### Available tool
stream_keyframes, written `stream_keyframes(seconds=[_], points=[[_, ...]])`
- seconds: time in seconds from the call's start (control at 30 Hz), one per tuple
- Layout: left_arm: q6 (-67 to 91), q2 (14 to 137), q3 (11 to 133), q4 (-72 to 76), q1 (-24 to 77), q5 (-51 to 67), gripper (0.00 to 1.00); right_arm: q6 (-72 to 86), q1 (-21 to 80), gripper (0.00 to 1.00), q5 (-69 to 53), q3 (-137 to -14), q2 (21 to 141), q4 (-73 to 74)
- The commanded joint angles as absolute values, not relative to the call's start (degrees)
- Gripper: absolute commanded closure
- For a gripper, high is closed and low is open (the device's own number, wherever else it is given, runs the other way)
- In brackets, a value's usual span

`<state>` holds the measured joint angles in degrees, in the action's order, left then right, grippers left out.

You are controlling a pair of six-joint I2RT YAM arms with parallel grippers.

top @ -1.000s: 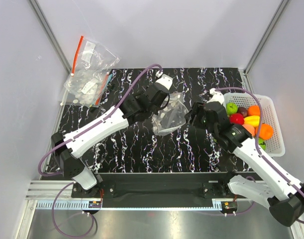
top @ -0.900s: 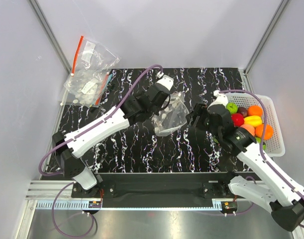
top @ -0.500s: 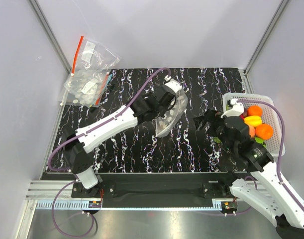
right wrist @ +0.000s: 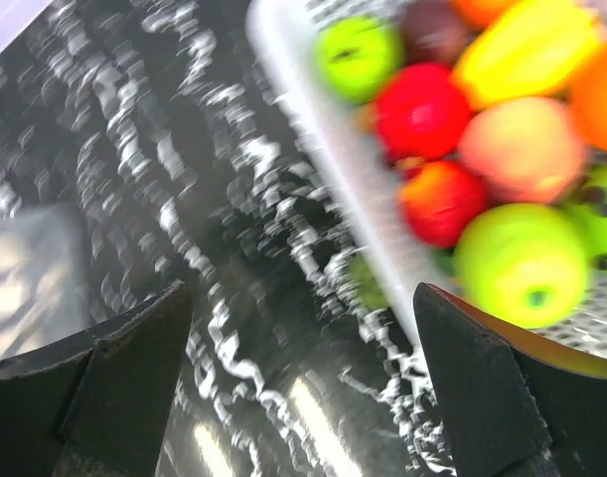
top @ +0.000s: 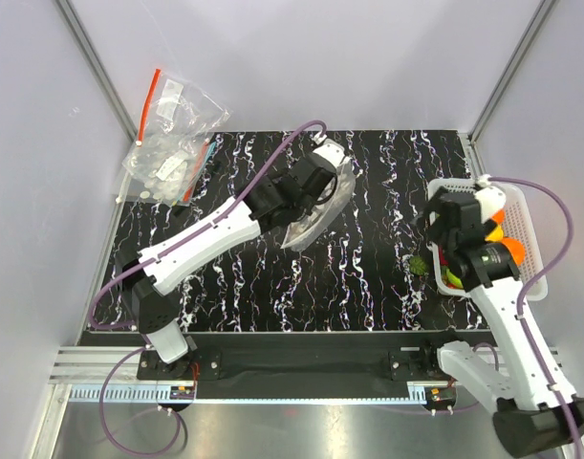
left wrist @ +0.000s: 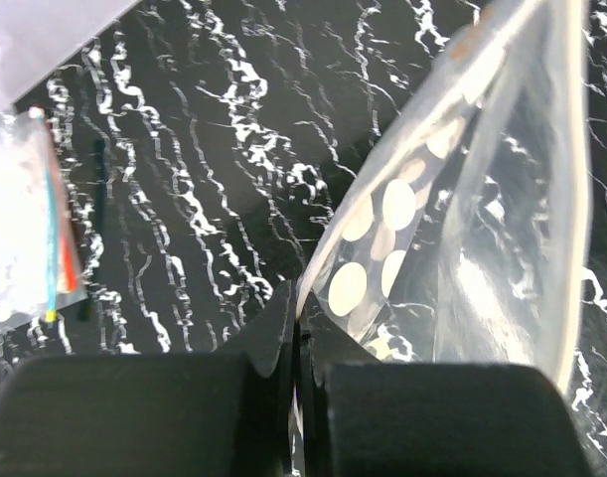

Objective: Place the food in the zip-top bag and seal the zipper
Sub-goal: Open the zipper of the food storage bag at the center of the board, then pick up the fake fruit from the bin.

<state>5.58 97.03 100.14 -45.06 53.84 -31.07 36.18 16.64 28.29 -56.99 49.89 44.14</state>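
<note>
The zip-top bag (top: pixel 313 208), clear with white dots, hangs tilted from my left gripper (top: pixel 327 178), which is shut on one edge of it. In the left wrist view the jaws pinch the bag's rim (left wrist: pixel 313 288) and the dotted bag (left wrist: pixel 397 204) spreads up and right. Its zipper is not clearly distinguishable. My right gripper (top: pixel 442 244) hovers open over the left rim of the basket, with nothing between its fingers (right wrist: pixel 482 388). The food (right wrist: pixel 422 104) lies in the basket: red, green, yellow, orange and peach pieces. A small green piece (top: pixel 418 263) lies on the table beside the basket.
The white basket (top: pixel 532 251) stands at the table's right edge. A pile of other clear bags (top: pixel 172 134), one with a red strip, lies at the back left, partly on the black marbled mat (top: pixel 272 277). Grey walls close in both sides.
My right arm has swung right, away from the bag to the basket, and its jaws have opened wide. My left gripper has barely moved and still holds the bag up.
</note>
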Motion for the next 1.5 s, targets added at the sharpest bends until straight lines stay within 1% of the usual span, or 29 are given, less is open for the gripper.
stream_keyframes(seconds=[0.0,0.03,0.1,0.13,0.37,0.5,0.53,0.6,0.63,0.87,1.17,1.3,1.4,1.47], points=[[4.1,97.2,102.8,-45.9,53.9,-34.8,1.00,33.1,6.5,0.00,20.7,-58.4,51.1,42.0],[4.3,97.4,102.8,-45.8,54.0,-34.6,1.00,32.8,2.8,0.00,18.7,-57.8,51.8,41.6],[4.4,97.6,102.6,-45.4,54.1,-33.4,1.00,32.9,0.4,0.00,17.1,-57.2,54.1,39.9],[4.5,98.1,102.5,-45.2,54.4,-33.1,1.00,33.0,-3.0,0.00,16.1,-56.4,54.8,39.1],[5.5,99.9,101.4,-43.0,55.3,-29.9,1.00,33.1,-8.4,0.00,16.7,-54.8,62.0,32.6],[6.2,99.8,99.3,-41.0,55.4,-26.9,1.00,31.7,-11.9,0.00,13.1,-55.6,67.0,29.6],[6.2,100.1,99.5,-41.0,55.3,-26.5,1.00,31.4,-12.7,0.05,12.2,-55.9,67.9,29.0],[6.3,100.3,99.3,-40.6,55.4,-24.8,1.00,30.9,-14.6,0.09,9.9,-56.0,70.5,27.2],[6.3,100.5,99.3,-40.1,55.3,-24.2,1.00,30.9,-15.0,0.12,8.9,-56.1,71.3,26.5],[6.2,100.8,98.0,-38.8,55.5,-22.1,1.00,30.6,-15.6,0.13,5.4,-56.6,78.6,22.0],[5.7,99.4,95.7,-37.2,55.5,-21.1,1.00,30.6,-16.4,0.17,7.8,-58.5,86.0,20.2],[5.6,99.0,95.3,-37.0,55.5,-20.9,1.00,32.2,-16.7,0.18,11.2,-58.4,87.5,20.1],[5.6,98.6,94.7,-36.7,55.5,-20.7,1.00,32.7,-16.9,0.18,11.9,-58.7,88.4,19.7],[5.6,98.5,94.6,-36.7,55.5,-20.6,1.00,32.9,-17.0,0.16,11.9,-59.1,89.6,19.5]])
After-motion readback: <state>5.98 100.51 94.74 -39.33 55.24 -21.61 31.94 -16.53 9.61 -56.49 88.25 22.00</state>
